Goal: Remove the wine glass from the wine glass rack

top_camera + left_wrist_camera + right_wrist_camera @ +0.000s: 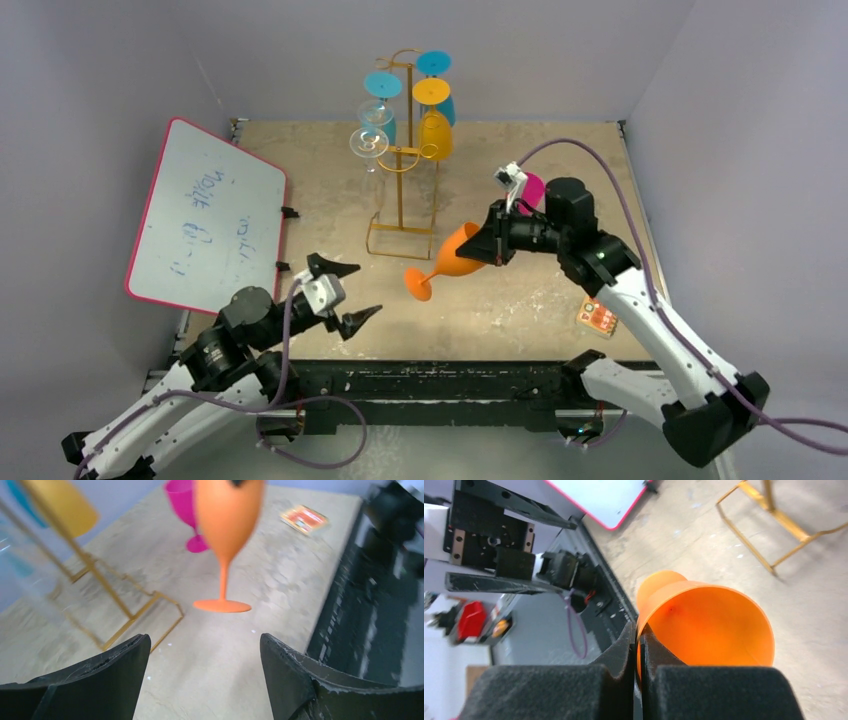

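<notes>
Removal looks nearly done: the orange wine glass (455,255) hangs tilted at frame centre, off the wine glass rack (405,160) above, rim pinched by the right gripper (497,243); setting down remains. The left gripper (365,290), lower left, gapes empty.

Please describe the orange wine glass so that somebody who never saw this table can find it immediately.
Start at the tall gold wine glass rack at the far middle of the table. Just in front of it, to the right, the right gripper pinches the rim of the orange wine glass. Unlike its neighbours, it is bright orange, tilted and held.
</notes>
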